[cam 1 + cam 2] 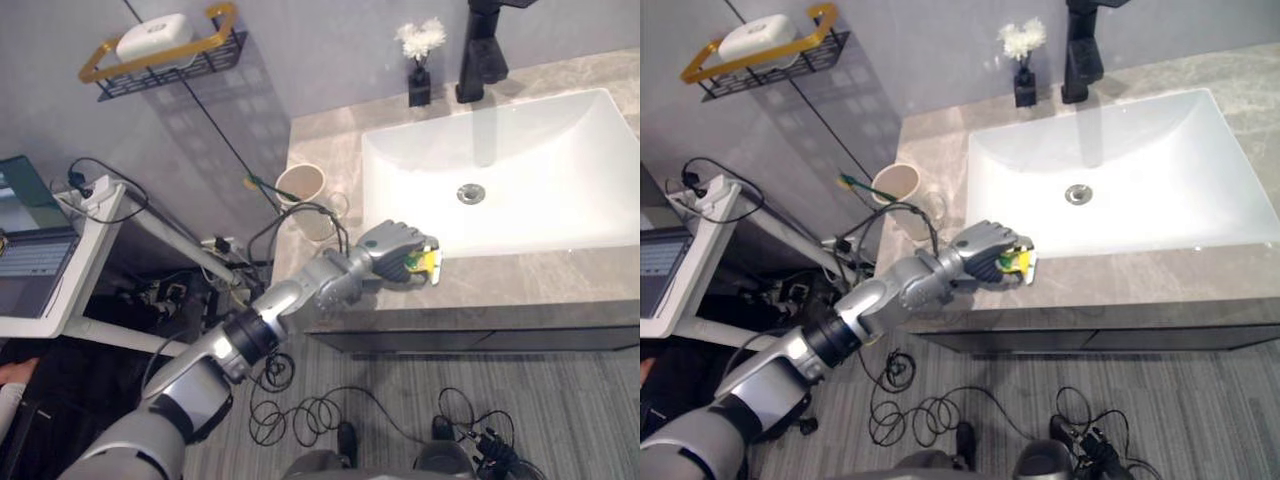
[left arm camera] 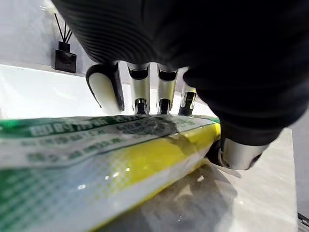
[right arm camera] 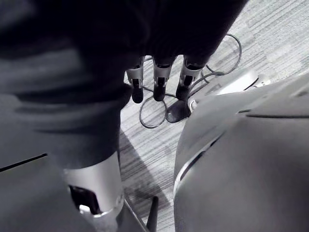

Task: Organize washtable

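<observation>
My left hand (image 1: 392,245) is over the front edge of the grey stone counter (image 1: 520,278), just left of the white sink (image 1: 590,215). Its fingers are curled round a yellow, green and white packet (image 1: 428,262), which pokes out toward the sink. In the left wrist view the packet (image 2: 96,164) lies under the curled fingers (image 2: 140,89) and close above the counter; I cannot tell whether it touches. My right hand (image 3: 157,79) hangs over the grey floor with relaxed fingers and holds nothing.
A beige cup (image 1: 300,184) with a green-handled brush in it stands at the counter's left edge. A black faucet (image 1: 482,50) and a small black vase of white flowers (image 1: 420,60) stand behind the sink. A wire wall shelf (image 1: 160,55) holds white soap.
</observation>
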Available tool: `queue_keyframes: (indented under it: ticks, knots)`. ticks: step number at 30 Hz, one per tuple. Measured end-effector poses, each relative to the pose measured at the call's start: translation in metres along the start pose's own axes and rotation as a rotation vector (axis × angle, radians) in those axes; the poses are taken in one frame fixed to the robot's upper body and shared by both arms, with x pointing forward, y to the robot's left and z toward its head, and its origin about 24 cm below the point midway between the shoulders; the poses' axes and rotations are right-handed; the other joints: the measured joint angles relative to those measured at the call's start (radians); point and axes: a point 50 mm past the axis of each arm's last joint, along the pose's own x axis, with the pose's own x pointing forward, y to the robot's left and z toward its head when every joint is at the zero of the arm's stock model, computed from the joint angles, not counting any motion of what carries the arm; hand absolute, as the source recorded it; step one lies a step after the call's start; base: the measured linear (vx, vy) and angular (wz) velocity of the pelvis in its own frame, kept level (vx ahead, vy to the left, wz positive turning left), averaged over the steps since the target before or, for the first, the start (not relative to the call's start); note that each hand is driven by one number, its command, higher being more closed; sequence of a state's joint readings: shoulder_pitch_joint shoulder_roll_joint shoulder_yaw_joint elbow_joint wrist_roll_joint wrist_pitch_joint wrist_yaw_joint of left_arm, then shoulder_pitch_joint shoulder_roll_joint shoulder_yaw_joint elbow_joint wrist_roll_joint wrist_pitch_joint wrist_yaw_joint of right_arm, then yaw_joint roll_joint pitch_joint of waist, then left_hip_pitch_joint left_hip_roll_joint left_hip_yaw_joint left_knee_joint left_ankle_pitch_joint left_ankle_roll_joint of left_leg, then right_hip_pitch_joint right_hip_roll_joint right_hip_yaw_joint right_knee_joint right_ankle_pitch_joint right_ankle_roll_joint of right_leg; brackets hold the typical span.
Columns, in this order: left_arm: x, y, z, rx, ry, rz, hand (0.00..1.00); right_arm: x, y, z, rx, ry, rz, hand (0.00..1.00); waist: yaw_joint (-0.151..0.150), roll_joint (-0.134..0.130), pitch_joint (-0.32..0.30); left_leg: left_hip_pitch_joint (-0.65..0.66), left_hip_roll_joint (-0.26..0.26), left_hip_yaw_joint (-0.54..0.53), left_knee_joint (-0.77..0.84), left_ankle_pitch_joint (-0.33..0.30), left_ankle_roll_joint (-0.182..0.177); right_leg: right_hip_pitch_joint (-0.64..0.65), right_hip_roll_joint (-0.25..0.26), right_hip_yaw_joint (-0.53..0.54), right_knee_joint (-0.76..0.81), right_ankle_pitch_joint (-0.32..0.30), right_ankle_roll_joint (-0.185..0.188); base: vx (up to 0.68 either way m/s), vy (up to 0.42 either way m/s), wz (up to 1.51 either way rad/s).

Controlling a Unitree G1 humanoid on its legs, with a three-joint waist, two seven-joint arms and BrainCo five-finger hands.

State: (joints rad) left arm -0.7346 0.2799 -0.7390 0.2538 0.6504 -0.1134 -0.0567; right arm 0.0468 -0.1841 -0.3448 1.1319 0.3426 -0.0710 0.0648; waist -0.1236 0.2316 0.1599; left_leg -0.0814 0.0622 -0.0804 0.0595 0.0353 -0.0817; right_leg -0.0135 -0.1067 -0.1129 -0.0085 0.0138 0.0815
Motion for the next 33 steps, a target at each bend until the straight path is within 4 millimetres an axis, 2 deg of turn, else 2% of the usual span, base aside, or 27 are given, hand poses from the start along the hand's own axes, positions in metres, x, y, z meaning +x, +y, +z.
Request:
queue_keyframes:
  ticks: [8,11,15,17,21,26,30,33]
  knots:
    - [-0.003,0.002,-0.006,-0.017,0.026,0.035,1.0,0.0,0.004,0.0,-0.005,-0.006,0.013,0.0,0.005,-0.011,-0.007,-0.012,0.01,-0.003,-0.028,-0.013,0.0,0.014,0.02,-0.029,-0.071,0.003,0.001,-0.06,0.016,0.03]
    - [-0.007,-0.004,-0.005,-0.038,0.023,0.03,1.0,0.0,0.004,0.0,-0.006,-0.008,0.013,0.0,0.003,-0.014,-0.01,-0.01,0.014,-0.011,-0.042,-0.017,0.0,0.024,0.026,-0.041,-0.09,0.003,0.001,-0.07,0.01,0.09]
    - [-0.018,-0.023,-0.002,-0.097,0.032,0.019,1.0,-0.003,0.001,-0.01,-0.018,0.016,0.009,0.0,0.008,-0.025,-0.041,-0.01,0.022,-0.011,-0.046,-0.018,-0.001,0.024,0.033,-0.044,-0.093,0.002,0.001,-0.02,0.001,0.01]
    - [-0.02,-0.025,-0.002,-0.103,0.033,0.016,1.0,-0.004,0.0,-0.011,-0.019,0.017,0.006,0.0,0.024,-0.029,-0.047,-0.01,0.026,-0.011,-0.046,-0.022,-0.002,0.023,0.037,-0.043,-0.093,0.0,0.0,-0.01,-0.012,-0.02]
    - [-0.024,-0.029,0.002,-0.125,0.028,0.021,1.0,-0.004,-0.002,-0.013,-0.02,0.018,-0.001,0.0,0.028,-0.028,-0.052,-0.01,0.03,-0.012,-0.052,-0.018,-0.002,0.02,0.042,-0.044,-0.092,-0.001,-0.002,0.01,-0.01,0.0]
    - [-0.03,-0.028,0.003,-0.15,0.034,0.052,1.0,-0.005,-0.002,-0.014,-0.017,0.012,0.0,0.0,0.03,-0.029,-0.053,-0.009,0.029,-0.011,-0.057,-0.015,-0.003,0.017,0.041,-0.045,-0.089,0.0,-0.002,0.06,-0.004,-0.01]
    - [-0.038,-0.024,-0.006,-0.172,0.087,0.113,1.0,-0.005,-0.001,-0.014,-0.016,0.006,0.001,0.0,0.035,-0.033,-0.056,-0.008,0.029,-0.01,-0.06,-0.015,-0.003,0.017,0.041,-0.048,-0.089,0.0,-0.003,0.06,-0.004,0.01]
    - [-0.04,-0.004,-0.002,-0.159,0.062,0.226,1.0,-0.007,0.0,-0.021,-0.001,0.016,-0.001,0.0,0.069,-0.052,-0.08,-0.012,0.027,0.001,-0.061,-0.015,-0.003,0.009,0.038,-0.02,-0.089,-0.003,0.0,0.05,0.011,-0.07]
